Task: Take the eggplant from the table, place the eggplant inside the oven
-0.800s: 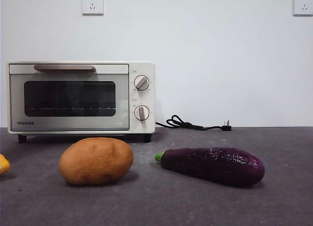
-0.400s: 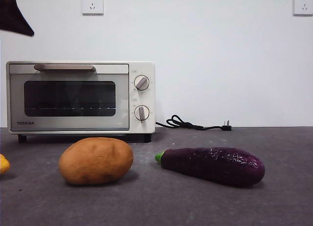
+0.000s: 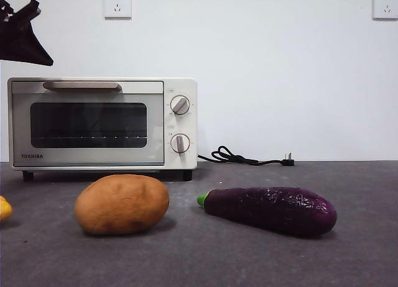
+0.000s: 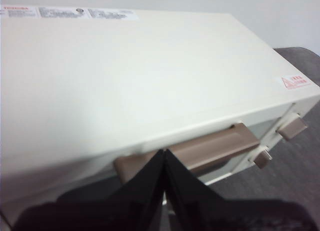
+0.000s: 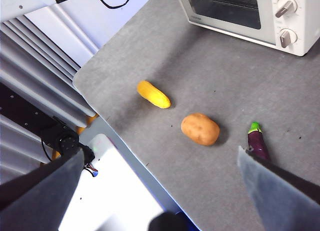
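On the desk, nearest the front, the eggplant lies on its side, green stem tip toward the potato, which sits just beside it without touching. A yellow piece shows at the edge, well apart from the potato; from the right wrist view it is a long yellow vegetable. Nothing stands between the eggplant and the oven behind, whose glass door is closed, a wire rack showing through it. A black cord trails from the oven along the wall. The left hand, jaws pressed together and holding nothing, hangs above the oven's handle. The right hand hovers high over the desk, spread wide and empty.
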Controlling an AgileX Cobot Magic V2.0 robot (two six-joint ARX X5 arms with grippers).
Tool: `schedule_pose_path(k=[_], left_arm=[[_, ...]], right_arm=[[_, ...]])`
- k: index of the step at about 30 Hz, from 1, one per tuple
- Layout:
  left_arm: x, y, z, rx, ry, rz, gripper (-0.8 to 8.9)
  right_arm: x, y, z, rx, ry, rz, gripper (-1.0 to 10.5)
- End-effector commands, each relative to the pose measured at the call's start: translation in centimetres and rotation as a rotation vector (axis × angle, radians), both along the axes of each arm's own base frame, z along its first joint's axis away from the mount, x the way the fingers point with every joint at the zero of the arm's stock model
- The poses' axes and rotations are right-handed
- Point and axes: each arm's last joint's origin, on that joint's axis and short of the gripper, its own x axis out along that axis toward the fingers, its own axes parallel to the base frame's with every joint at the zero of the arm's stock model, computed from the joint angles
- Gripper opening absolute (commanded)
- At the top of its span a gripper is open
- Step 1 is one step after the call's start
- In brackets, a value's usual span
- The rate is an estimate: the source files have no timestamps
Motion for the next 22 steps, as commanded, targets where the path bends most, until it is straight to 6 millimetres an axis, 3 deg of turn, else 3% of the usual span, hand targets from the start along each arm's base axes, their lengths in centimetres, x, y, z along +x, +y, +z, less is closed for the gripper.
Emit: schedule_pose_path(k=[1, 10, 22], left_arm=[[0.7, 0.1, -0.7, -0.005, 0.008, 0.002, -0.06], [1.9, -0.5, -2.2, 0.002, 0.019, -0.004, -0.06], [2.4, -2.4, -2.6, 0.095, -0.003, 0.002, -0.06]], right_arm=[[0.0, 0.0, 0.1, -0.003, -0.014, 0.005, 5.7], [0.7, 0.3, -0.2, -0.022, -0.001, -0.011, 5.7], [1.0, 0.4, -0.5, -0.035, 0.029, -0.011, 5.7]])
